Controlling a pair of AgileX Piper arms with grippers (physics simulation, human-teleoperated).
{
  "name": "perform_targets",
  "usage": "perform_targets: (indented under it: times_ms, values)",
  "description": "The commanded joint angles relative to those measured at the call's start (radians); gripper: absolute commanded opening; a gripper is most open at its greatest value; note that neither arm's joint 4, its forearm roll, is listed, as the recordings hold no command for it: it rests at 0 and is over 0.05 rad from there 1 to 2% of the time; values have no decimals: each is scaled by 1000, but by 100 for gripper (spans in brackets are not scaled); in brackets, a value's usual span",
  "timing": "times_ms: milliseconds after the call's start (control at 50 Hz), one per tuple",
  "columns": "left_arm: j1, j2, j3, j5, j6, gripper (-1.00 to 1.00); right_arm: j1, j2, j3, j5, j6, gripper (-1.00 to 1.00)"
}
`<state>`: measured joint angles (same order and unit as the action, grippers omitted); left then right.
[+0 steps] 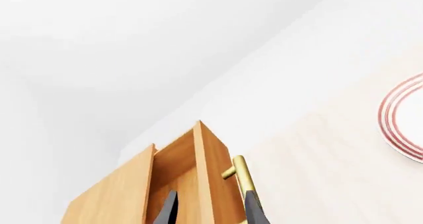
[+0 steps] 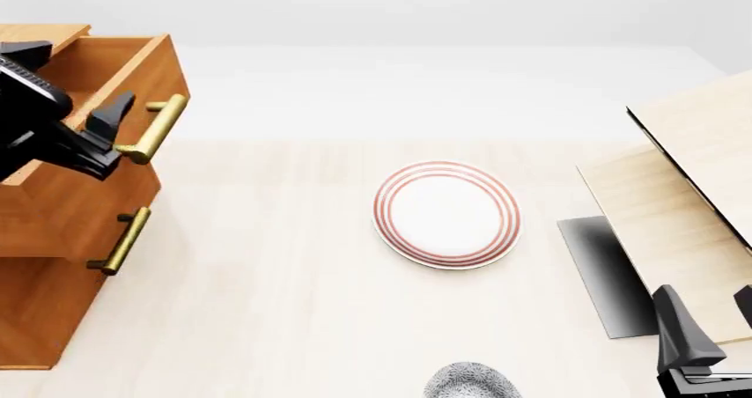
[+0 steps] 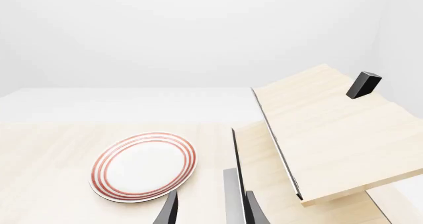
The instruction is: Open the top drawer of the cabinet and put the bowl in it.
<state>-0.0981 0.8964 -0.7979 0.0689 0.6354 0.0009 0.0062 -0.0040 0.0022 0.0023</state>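
Bowl: the speckled bowl sits at the table's near edge, partly cut off, untouched.
Right gripper: the right gripper hangs near the bowl, fingers apart, empty.
Plate: a red-ringed plate lies mid-table, behind the bowl.
Pale furniture: light-wood furniture stands at the right.
Left gripper: the left gripper has its fingers apart, straddling the top edge of the drawer front.
Top drawer: the top drawer of the cabinet stands pulled out.
Progress: opening looks done; the bowl's transfer remains.

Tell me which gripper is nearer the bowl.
The right gripper. It hangs just to the right of the bowl at the table's near edge; the left gripper is far off at the top drawer.
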Motion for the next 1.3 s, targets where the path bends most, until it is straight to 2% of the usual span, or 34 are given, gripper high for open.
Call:
perform_targets:
  times_ms: [20, 80, 180, 220, 280, 320, 360, 400, 420, 520, 600, 620, 720, 800, 840, 860, 920, 1000, 1040, 1060, 1120, 1200, 1220, 1300]
  values:
    - [39, 21, -113, 116, -97, 100, 0, -1, 1, -1, -1, 100]
    - [11, 56, -153, 134, -136, 100, 0, -1, 1, -1, -1, 100]
    - [26, 76, -203, 195, -166, 100, 0, 0, 1, -1, -1, 100]
    - [14, 94, -226, 212, -211, 100, 0, 0, 1, -1, 0, 100]
    - [-2, 118, -255, 234, -237, 100, 0, -1, 1, -1, -1, 100]
    - [46, 110, -261, 269, -236, 100, -1, -1, 1, -1, -1, 100]
    - [23, 131, -293, 292, -279, 100, 0, -1, 1, -1, -1, 100]
    - [25, 135, -302, 305, -269, 100, 0, -1, 1, -1, -1, 100]
    - [44, 133, -312, 330, -295, 100, 0, -1, 1, -1, 0, 100]
    - [33, 168, -397, 408, -354, 100, 0, 0, 1, -1, -1, 100]
    - [40, 176, -425, 447, -370, 100, 0, -1, 1, -1, -1, 100]
    - [23, 191, -440, 457, -394, 100, -1, 0, 1, -1, -1, 100]
    - [70, 201, -485, 538, -417, 100, 0, 0, 1, -1, 0, 100]
    - [60, 222, -529, 581, -441, 100, 0, 0, 1, -1, -1, 100]
    - [52, 265, -547, 621, -469, 100, 0, 0, 1, -1, -1, 100]
    - [26, 269, -573, 629, -521, 100, 0, -1, 1, -1, -1, 100]
    - [71, 247, -576, 661, -494, 100, -1, -1, 1, -1, -1, 100]
    - [56, 283, -606, 697, -554, 100, 0, -1, 1, -1, -1, 100]
    - [79, 279, -601, 709, -533, 100, 0, -1, 1, -1, -1, 100]
    - [43, 306, -612, 721, -577, 100, 0, -1, 1, -1, -1, 100]
    - [91, 280, -607, 746, -545, 100, 0, -1, 1, -1, -1, 100]
    - [103, 293, -612, 780, -552, 100, 0, -1, 1, -1, 0, 100]
    - [97, 303, -614, 789, -576, 100, 0, -1, 1, -1, -1, 100]
    - [94, 315, -617, 808, -597, 100, 0, -1, 1, -1, -1, 100]
